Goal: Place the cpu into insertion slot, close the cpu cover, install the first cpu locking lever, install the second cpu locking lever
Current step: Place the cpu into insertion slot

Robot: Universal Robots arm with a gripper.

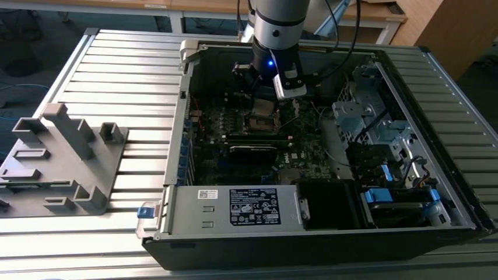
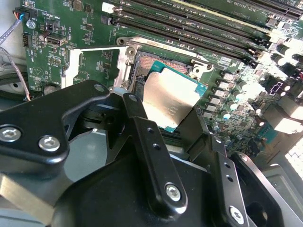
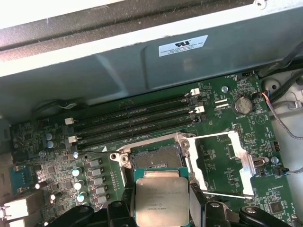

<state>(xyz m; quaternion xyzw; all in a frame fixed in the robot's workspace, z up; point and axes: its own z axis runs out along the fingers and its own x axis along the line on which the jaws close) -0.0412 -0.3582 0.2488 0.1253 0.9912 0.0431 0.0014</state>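
A robot's gripper (image 3: 162, 210) holds the cpu (image 3: 162, 198) by two opposite edges, its fingers (image 2: 142, 127) spread wide around the chip just above the insertion slot (image 3: 156, 158) of a motherboard (image 3: 227, 113) inside an open computer case (image 1: 175, 146).

In the exterior view the arm comes down from 12 o'clock, and the slot sits near the middle of the case with the gripper at its 12 o'clock edge.

By the look of it, the first step is under way and not finished. The chip overlaps one side of the slot without being seated, and bare contacts show beyond it. The cpu cover (image 3: 247, 163) lies swung fully open, flat on the board beside the slot, so closing it and setting both locking levers are judged to remain.

The chip rides flat with its dull metal top facing the wrist cameras. It is nearly square and has no marked long axis. In the first wrist view its edges run close to parallel with the slot's. Whether it is perfectly level cannot be told.
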